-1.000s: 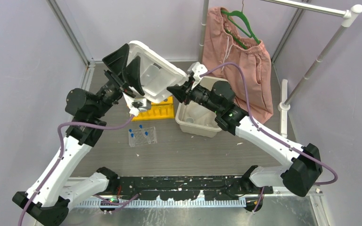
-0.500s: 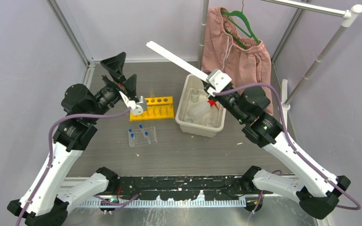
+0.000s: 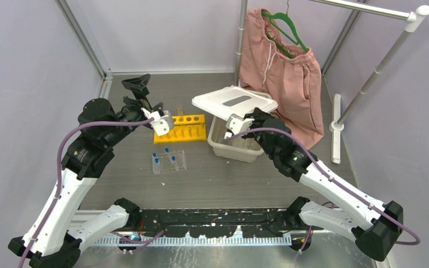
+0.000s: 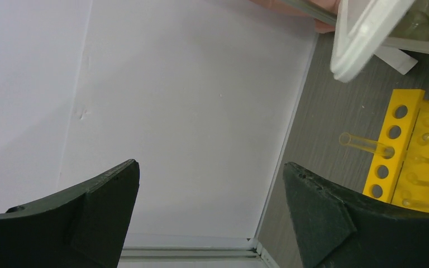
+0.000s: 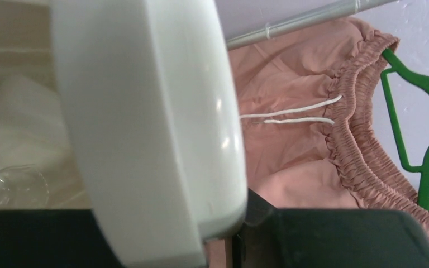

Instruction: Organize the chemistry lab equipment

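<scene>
Left fingers are spread about as wide as they go with nothing between them, just wall and table edge showing through the gap on the wrist cam. They hang above the table at about 10 o'clock from the yellow six-hole tube rack, close to it but not touching. The rack has one yellowish clear tube standing in a hole near its middle. Right fingers are pinched down on the near edge of a white lid, nearly closed with just the thin rim between them. The lid sits roughly level in the air over the far part of the pale plastic tub, with the tub's near part uncovered. The tub is on the table just beside the yellow rack at its 3 o'clock. On the right wrist cam you can see a bit of small clear glassware down in the tub under the lid. A pale blob behind it might be the squeeze bottle, too blurry to call. The clear plastic grid rack is at 6 o'clock from the yellow rack, near it, with small blue-capped tubes standing in it. At 1 o'clock from the tub, pink shorts hang on a green hanger from the rail.
</scene>
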Robot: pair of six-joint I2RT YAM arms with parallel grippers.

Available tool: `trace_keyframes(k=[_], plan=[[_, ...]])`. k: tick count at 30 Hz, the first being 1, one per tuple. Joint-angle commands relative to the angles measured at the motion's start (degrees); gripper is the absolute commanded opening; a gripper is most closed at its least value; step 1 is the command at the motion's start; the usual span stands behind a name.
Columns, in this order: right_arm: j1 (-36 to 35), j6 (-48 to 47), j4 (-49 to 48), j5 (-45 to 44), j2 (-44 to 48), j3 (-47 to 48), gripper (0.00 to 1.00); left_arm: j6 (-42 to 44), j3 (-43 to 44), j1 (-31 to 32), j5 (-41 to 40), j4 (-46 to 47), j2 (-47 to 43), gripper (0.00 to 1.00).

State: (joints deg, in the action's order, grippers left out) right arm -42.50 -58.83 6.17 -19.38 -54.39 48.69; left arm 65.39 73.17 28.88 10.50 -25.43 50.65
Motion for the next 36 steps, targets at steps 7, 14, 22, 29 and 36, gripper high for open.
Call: trace_keyframes(k=[7, 14, 22, 29, 36], plan=[[-1.8, -12.5, -18.2, -6.3, -2.3, -4.3, 0.01, -1.0, -0.5, 0.2, 0.0, -1.7, -1.6, 1.00], [-5.5, -14.6, -21.5, -8.5, -2.1, -4.6, 0.01, -0.5, -1.5, 0.2, 0.1, -1.9, -2.5, 1.00], [-4.1, -13.3, -22.9, -9.5, -5.0, -8.4, 0.04, -0.3, -2.6, 0.2, 0.7, -2.0, -3.2, 1.00], [-1.9, -11.2, -24.7, -10.1, -6.8, -11.2, 0.10, 0.4, -3.0, 0.2, 0.6, -3.0, -4.1, 1.00], [-3.4, -4.7, -10.5, -9.3, -1.9, -9.3, 0.64, 1.1, -3.2, 0.2, 1.0, -3.8, -4.4, 1.00]])
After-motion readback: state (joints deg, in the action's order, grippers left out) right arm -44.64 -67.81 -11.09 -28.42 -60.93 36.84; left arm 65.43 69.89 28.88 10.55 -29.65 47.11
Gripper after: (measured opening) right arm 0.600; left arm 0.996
